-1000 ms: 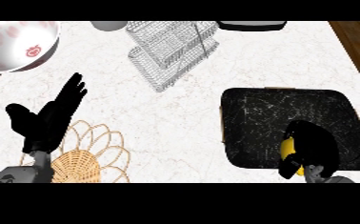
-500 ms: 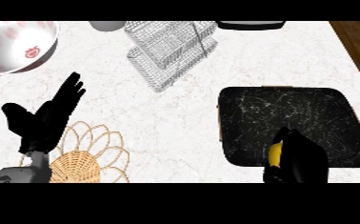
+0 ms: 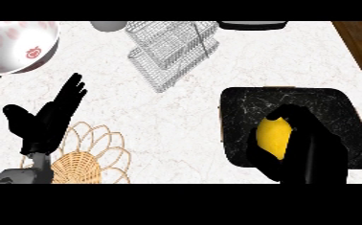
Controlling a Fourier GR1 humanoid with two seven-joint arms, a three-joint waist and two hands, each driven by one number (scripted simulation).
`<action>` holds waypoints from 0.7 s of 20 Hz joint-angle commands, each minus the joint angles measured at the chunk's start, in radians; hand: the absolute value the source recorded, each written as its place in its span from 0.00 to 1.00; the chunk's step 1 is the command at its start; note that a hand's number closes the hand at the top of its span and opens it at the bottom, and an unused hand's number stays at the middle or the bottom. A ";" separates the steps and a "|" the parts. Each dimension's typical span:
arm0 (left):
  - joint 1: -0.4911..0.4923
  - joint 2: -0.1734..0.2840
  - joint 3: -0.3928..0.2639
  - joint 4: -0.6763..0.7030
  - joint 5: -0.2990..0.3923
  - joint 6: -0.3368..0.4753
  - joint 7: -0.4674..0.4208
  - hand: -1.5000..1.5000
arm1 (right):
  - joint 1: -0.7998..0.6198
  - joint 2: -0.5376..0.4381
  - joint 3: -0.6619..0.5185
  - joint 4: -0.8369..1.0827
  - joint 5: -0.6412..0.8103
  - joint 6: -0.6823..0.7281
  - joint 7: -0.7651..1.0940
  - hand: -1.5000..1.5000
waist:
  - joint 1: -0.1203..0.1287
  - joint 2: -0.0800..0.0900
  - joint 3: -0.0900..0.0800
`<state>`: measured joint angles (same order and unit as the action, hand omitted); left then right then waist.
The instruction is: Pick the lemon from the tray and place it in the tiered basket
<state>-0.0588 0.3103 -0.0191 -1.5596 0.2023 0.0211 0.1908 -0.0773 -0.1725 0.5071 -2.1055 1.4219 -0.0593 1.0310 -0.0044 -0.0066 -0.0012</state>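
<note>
A yellow lemon (image 3: 274, 136) is held above the black marbled tray (image 3: 247, 105) at the lower right of the head view. My right hand (image 3: 311, 157) is curled round the lemon, thumb on its left side and fingers over its top and right. The wire tiered basket (image 3: 172, 47) stands at the back middle of the counter, well away from the tray. My left hand (image 3: 46, 119) rests open at the lower left, fingers up, over a woven trivet.
A woven wicker trivet (image 3: 84, 159) lies at the lower left under my left hand. A white bowl with red marks (image 3: 25, 44) sits at the far left. A grey round object (image 3: 107, 25) and a dark item (image 3: 251, 25) stand along the back edge.
My right hand has come up off the tray with the lemon, which now shows more fully. The left hand has stayed put.
</note>
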 commanded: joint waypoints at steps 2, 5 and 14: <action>-0.034 -0.017 -0.004 -0.002 -0.024 0.023 0.028 0.50 | -0.164 0.165 0.102 -0.072 0.101 0.127 0.103 1.00 | 0.007 0.004 0.000; -0.016 -0.052 -0.041 -0.020 -0.053 0.023 0.005 0.50 | -0.378 0.169 -0.035 0.024 -0.035 0.220 0.104 1.00 | 0.016 0.007 0.000; -0.012 -0.030 -0.014 -0.067 -0.021 -0.017 0.043 0.50 | -0.758 0.172 -0.087 0.420 -0.194 0.093 0.216 1.00 | 0.041 0.009 0.000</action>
<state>-0.0776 0.2874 -0.0210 -1.5718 0.1850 0.0010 0.2126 -0.6835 -0.0132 0.4723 -1.8608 1.2847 0.0959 1.1217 0.0245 0.0013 -0.0016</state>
